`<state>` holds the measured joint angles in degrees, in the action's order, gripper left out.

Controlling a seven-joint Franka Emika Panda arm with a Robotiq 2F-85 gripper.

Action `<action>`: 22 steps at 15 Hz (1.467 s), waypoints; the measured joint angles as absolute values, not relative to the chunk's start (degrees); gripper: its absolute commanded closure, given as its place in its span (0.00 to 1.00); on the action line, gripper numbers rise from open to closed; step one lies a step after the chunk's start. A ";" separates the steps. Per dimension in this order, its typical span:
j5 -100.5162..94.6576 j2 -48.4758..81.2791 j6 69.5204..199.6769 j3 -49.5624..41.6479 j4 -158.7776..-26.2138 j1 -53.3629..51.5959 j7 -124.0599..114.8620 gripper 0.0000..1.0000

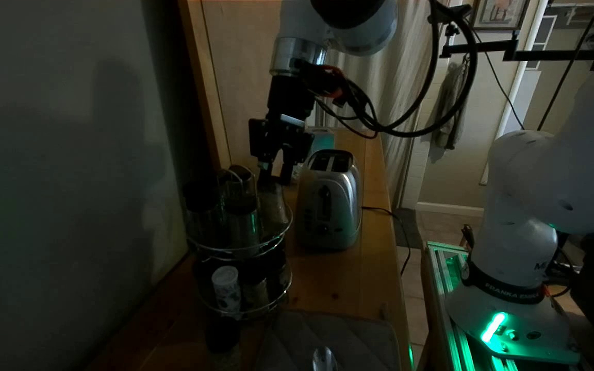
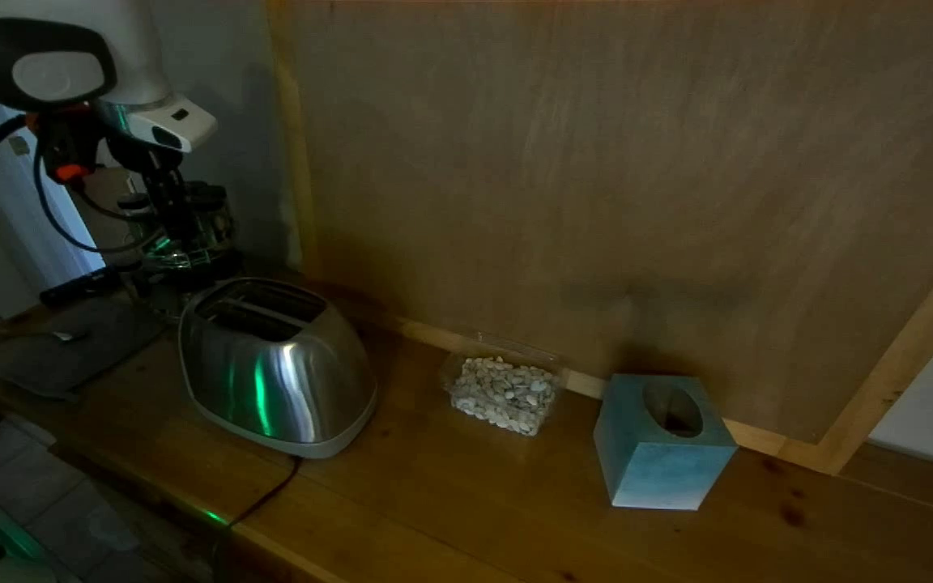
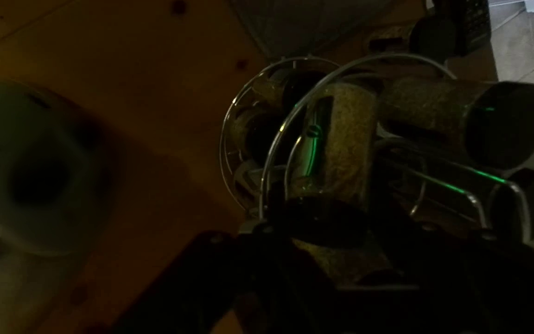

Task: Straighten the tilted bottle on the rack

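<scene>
Our black two-fingered tool (image 1: 275,178) seems closed, rightly, on the dark lid (image 3: 329,220) of the clear cylindrical bottle (image 3: 336,144); we expect slippery glass.

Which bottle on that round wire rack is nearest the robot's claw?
The upper-tier bottle on the toaster side: only its dark lid sits inside the gripper.

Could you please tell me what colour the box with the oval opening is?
The box is pale blue-green, which shows best in an exterior view.
</scene>
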<state>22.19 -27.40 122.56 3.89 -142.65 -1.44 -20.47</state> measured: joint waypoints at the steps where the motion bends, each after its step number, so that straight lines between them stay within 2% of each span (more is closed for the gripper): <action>1: 21.79 -28.19 123.11 4.42 -142.71 -1.45 -20.44 0.73; 9: 16.11 -31.73 128.20 9.21 -144.97 -1.89 -20.42 0.73; 22: 15.77 -33.79 127.17 7.97 -145.76 -5.38 -14.64 0.73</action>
<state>15.77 -33.79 127.17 7.97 -145.76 -5.38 -14.64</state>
